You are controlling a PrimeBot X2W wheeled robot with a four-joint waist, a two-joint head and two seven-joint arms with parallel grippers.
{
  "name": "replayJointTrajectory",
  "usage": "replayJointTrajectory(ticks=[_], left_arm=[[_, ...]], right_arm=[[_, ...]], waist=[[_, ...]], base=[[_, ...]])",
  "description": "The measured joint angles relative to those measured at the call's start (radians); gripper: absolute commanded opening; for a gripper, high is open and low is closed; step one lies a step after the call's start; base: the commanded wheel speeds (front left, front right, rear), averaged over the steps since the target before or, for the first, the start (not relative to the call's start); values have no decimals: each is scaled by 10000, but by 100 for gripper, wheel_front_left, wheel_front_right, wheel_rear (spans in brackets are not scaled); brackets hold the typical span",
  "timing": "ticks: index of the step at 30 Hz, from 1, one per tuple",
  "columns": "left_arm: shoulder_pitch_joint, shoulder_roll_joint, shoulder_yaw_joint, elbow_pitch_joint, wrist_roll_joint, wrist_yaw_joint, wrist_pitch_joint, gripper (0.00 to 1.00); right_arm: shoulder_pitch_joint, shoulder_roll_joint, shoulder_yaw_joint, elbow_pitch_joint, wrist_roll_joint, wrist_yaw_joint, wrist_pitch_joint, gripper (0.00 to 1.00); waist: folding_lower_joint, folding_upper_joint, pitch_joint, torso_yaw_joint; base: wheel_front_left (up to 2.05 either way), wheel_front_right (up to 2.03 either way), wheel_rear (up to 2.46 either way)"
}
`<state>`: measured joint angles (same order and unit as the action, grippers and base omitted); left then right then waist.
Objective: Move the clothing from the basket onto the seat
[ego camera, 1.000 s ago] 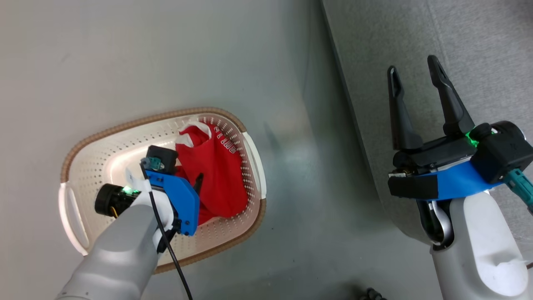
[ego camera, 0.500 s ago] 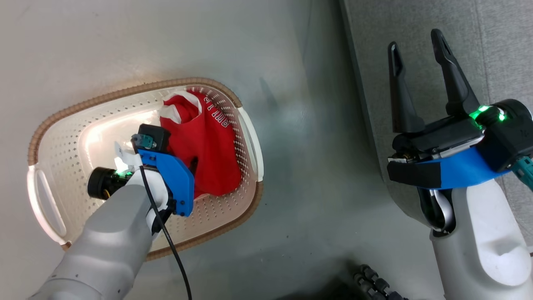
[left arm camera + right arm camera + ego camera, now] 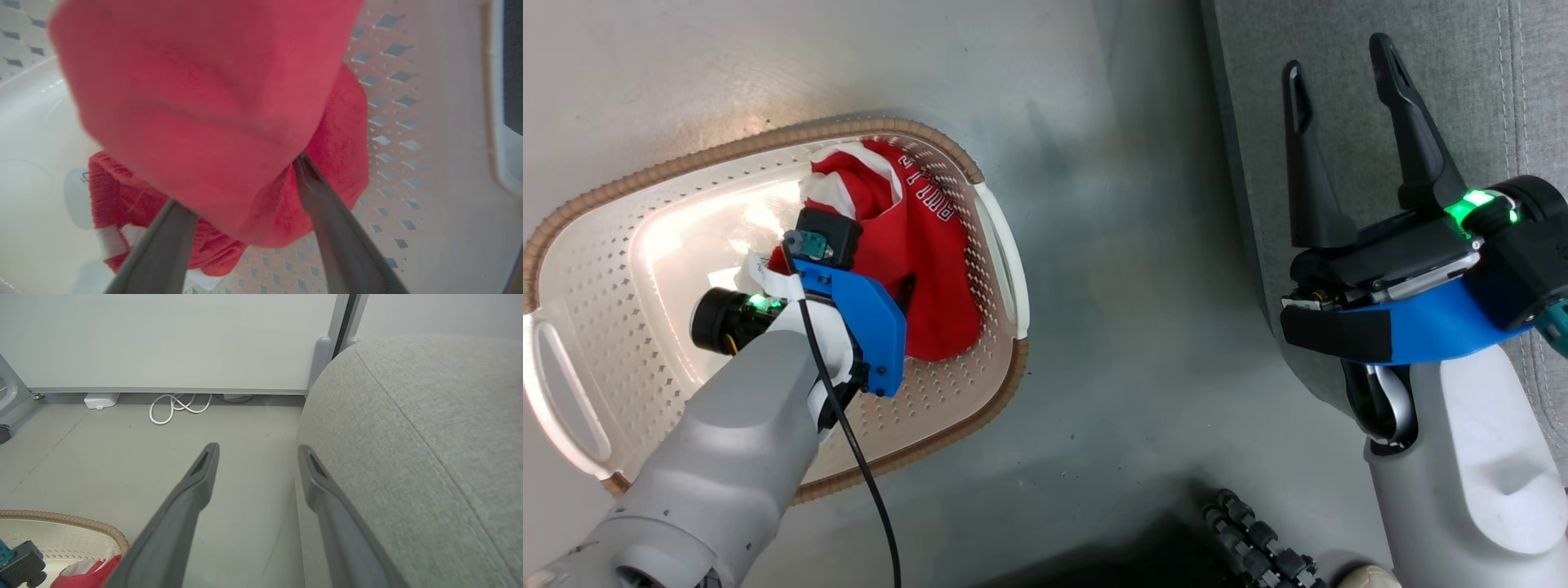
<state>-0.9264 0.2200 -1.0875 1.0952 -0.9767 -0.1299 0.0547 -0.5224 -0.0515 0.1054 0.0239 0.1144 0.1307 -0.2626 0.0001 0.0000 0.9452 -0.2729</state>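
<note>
Floor (image 3: 1127, 245): smooth grey-green surface, slightly glossy, with faint scuffs and pale reflections. Resting on it: one cream perforated basket (image 3: 605, 310) with a brown woven-look rim, set well apart from the seat (image 3: 1527, 98), a light grey upholstered block with a rounded corner. By the far wall: one looped white cable (image 3: 179, 406) and, just beside it, one small white box (image 3: 101, 401). At the near edge: one black wheel with small rollers round its rim, partly cut off.
</note>
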Motion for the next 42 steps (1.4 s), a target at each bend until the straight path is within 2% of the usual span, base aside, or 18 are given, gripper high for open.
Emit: replayJointTrajectory(ticks=[4, 5, 6, 16, 24, 32, 42], left_arm=[[-186, 23, -410, 29, 23, 0, -100, 100], [-205, 27, -518, 29, 23, 0, -142, 77], [-221, 29, -585, 36, 10, 0, -182, 0], [-384, 38, -1177, 46, -387, 0, -430, 0], [-362, -88, -1473, -387, -807, 0, -1022, 0], [-85, -290, -1829, -1204, -621, 0, -1825, 0], [534, -516, -1912, -1939, -345, 0, -2731, 0]], right_arm=[[0, 0, -42, 4, 13, 0, 0, 100], [0, 0, -48, 4, 13, 0, 0, 100], [0, 0, -58, 6, 13, 0, 0, 100], [-74, 0, -63, 36, 21, 0, 0, 100], [-60, 2, -169, 159, -23, 0, 0, 100], [112, -4, -305, 313, -161, 0, 0, 100], [709, -268, -481, 604, -242, 0, 0, 100]], waist=[[0, 0, 112, -40], [0, 0, 123, -40], [0, 0, 130, -40], [-1, 0, 66, 10], [-1, 0, -284, 217], [-1, 0, -1042, 612], [-2, 0, -2491, 1277]], base=[[0, 0, 0], [0, 0, 0], [0, 0, 0], [0, 0, 0], [0, 0, 0], [0, 0, 0], [0, 0, 0]])
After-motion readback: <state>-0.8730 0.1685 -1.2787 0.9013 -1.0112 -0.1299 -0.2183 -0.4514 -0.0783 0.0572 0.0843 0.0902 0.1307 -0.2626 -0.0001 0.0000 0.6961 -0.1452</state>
